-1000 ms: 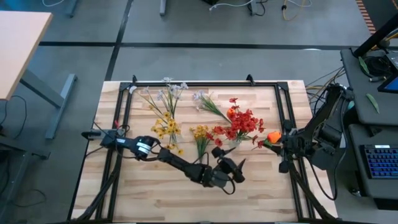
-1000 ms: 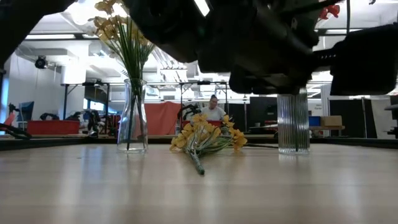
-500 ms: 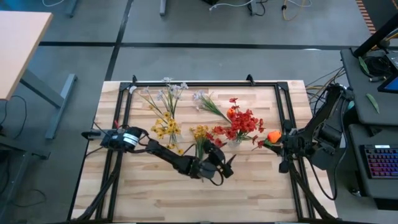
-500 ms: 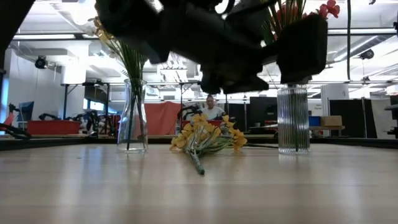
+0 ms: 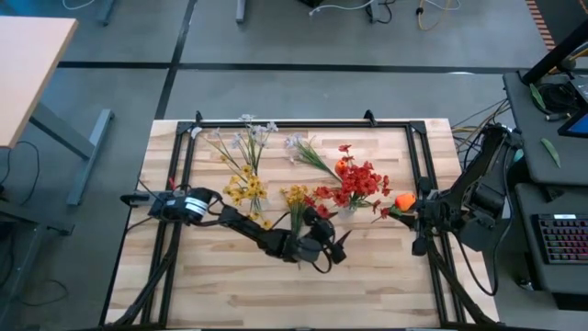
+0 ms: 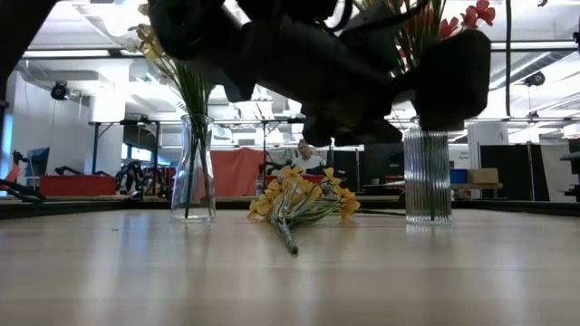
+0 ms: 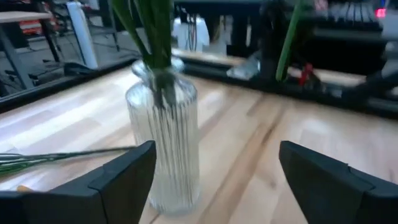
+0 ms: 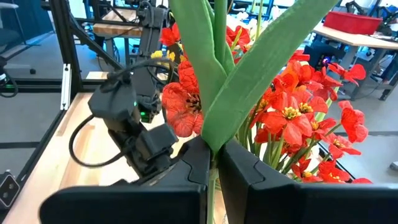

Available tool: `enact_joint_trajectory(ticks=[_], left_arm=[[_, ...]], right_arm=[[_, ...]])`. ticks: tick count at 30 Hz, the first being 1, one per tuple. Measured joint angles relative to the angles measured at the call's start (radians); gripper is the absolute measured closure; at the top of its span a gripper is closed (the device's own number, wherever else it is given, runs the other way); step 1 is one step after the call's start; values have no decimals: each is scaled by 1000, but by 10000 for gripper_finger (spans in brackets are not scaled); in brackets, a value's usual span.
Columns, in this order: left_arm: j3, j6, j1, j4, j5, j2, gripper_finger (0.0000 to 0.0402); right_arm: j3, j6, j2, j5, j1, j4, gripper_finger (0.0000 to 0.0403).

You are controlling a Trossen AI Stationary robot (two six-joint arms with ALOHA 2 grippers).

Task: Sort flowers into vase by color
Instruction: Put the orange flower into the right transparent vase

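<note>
Your left gripper (image 5: 323,248) hangs wide apart over the yellow spray (image 5: 295,204) lying between the vases; right gripper (image 5: 411,210) clamped on an orange flower (image 5: 403,201); next, drop onto the stalk.

A: Where is the left arm?
B: Stretched low across the table's middle, left gripper (image 5: 323,246) with fingers (image 7: 124,177) spread wide, empty.
A: The right?
B: At the right edge, right gripper (image 5: 411,210) closed on a green stalk (image 8: 214,93).

Light wooden-slat bench (image 5: 230,285) under me. Black metal frame (image 5: 294,123) along its edges. Seated person (image 6: 310,159) in the room beyond. Grey concrete floor (image 5: 303,37).
</note>
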Motion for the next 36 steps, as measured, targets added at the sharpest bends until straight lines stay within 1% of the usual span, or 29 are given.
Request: enact_joint_trajectory(ticks=[2, 5, 8, 9, 10, 13, 15, 19, 21, 26, 32, 36], left_arm=[[17, 0, 3, -53, 1, 0, 63], [33, 32, 3, -60, -10, 0, 35], [33, 8, 2, -54, -113, 0, 13], [31, -12, 2, -65, -138, 0, 8], [27, -30, 2, -72, -141, 0, 5], [28, -41, 10, -57, -82, 19, 4], [33, -42, 18, -31, -69, 40, 7], [33, -38, 36, 74, -60, 80, 11], [33, -36, 46, 88, -51, 91, 11], [43, 28, 68, 148, 19, 122, 12], [93, 74, 80, 166, 24, 155, 12], [99, 90, 93, 167, 19, 159, 12]], right_arm=[[0, 0, 0, 0, 0, 0, 390], [0, 0, 0, 0, 0, 0, 390], [0, 0, 0, 0, 0, 0, 390], [0, 1, 0, 0, 0, 0, 390], [0, 1, 0, 0, 0, 0, 390], [0, -1, 0, 0, 0, 0, 390], [0, -6, 0, 1, 0, -1, 390], [0, -7, 0, 2, 0, -1, 390], [0, -8, 0, 2, 0, -1, 390], [0, -8, 0, 3, 0, -1, 390], [0, 2, 0, 3, 0, -3, 390], [0, 10, 0, 3, 0, -3, 390]])
